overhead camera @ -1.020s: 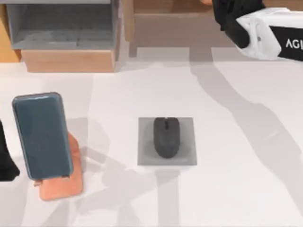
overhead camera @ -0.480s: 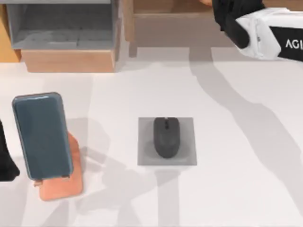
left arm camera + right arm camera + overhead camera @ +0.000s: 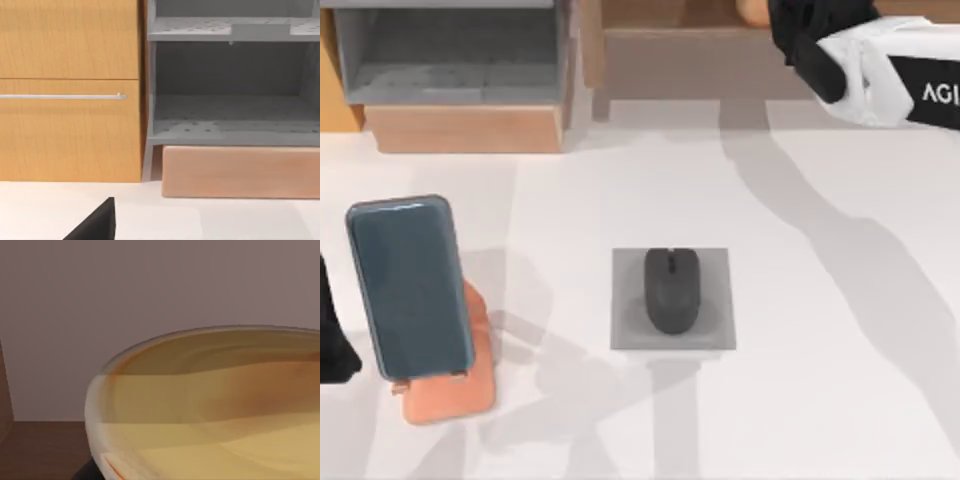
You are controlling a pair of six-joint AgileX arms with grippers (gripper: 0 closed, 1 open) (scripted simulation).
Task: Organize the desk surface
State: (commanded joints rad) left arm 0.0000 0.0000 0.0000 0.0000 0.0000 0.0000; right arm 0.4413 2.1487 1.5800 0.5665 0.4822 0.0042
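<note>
The desk surface (image 3: 820, 300) is a broad white tabletop. On it a black mouse (image 3: 671, 290) lies on a small grey square pad (image 3: 625, 335) in the middle, and a dark phone (image 3: 408, 285) leans on an orange stand (image 3: 450, 395) at the left. My right gripper (image 3: 805, 30) reaches into the back right wooden shelf (image 3: 680, 65), right beside a tan bowl (image 3: 753, 10). That bowl's (image 3: 210, 410) rim looms very close in the right wrist view. My left gripper (image 3: 332, 345) stays parked at the left edge, next to the phone.
A second shelf unit (image 3: 460, 125) with a grey interior stands at the back left, seen with two grey tiers (image 3: 230, 115) beside an orange drawer front (image 3: 70, 125) in the left wrist view. The table's right half has free room.
The right arm has shifted slightly at the shelf, and a little more of the tan bowl shows at the top edge. Phone, mouse and left arm have not moved.
</note>
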